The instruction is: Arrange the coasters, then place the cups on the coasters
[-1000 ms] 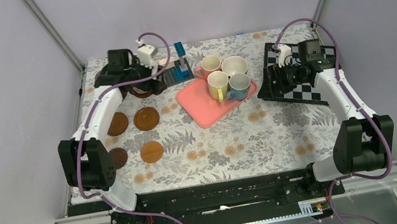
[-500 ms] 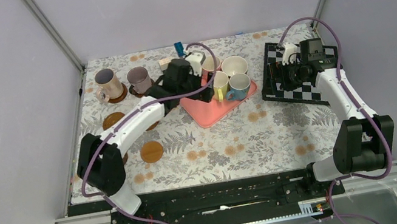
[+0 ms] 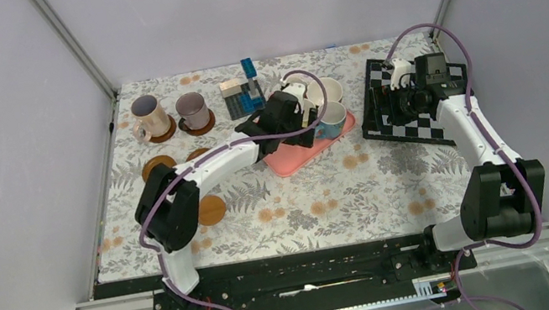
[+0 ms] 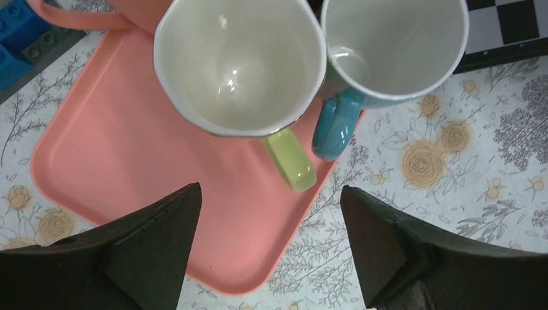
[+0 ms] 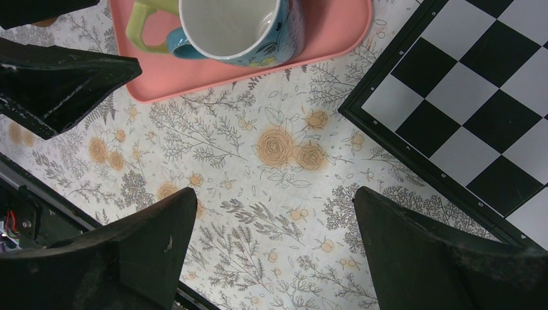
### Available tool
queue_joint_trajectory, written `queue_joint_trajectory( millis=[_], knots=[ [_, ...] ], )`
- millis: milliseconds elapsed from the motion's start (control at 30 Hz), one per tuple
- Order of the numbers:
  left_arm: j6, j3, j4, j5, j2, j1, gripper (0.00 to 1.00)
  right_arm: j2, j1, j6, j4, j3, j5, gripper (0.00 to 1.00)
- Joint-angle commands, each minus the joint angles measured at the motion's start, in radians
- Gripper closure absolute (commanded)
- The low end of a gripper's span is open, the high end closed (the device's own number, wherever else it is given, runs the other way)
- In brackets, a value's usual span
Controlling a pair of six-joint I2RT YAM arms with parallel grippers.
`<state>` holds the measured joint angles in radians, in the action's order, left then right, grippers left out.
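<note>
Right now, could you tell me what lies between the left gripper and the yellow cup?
Only bare pink tray, in the left wrist view; the handle of the yellow cup points toward the open left gripper.

No legible text, label, brand or number anywhere.

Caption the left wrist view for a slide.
Open left gripper hovers over the yellow mug and light blue mug standing on the pink tray.
</note>
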<state>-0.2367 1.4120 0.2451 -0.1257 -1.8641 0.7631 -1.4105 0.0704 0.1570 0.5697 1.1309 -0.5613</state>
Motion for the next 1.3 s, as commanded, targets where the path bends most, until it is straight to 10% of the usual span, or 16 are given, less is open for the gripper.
queue_joint_trajectory(
  millis=[0, 767, 1267],
  knots=[
    [-0.022, 0.074, -0.056, -0.045, -0.014, 0.011, 0.15, 0.023, 0.003, 0.012, -0.012, -0.004, -0.012, 0.02],
    [0.042, 0.057, -0.041, -0.087, -0.036, -0.004, 0.47, 0.038, 0.003, 0.026, -0.014, -0.010, -0.023, 0.02],
    [0.048, 0.138, 0.014, -0.036, -0.123, -0.028, 0.51, 0.046, 0.003, 0.044, -0.011, -0.014, -0.025, 0.02]
  ],
)
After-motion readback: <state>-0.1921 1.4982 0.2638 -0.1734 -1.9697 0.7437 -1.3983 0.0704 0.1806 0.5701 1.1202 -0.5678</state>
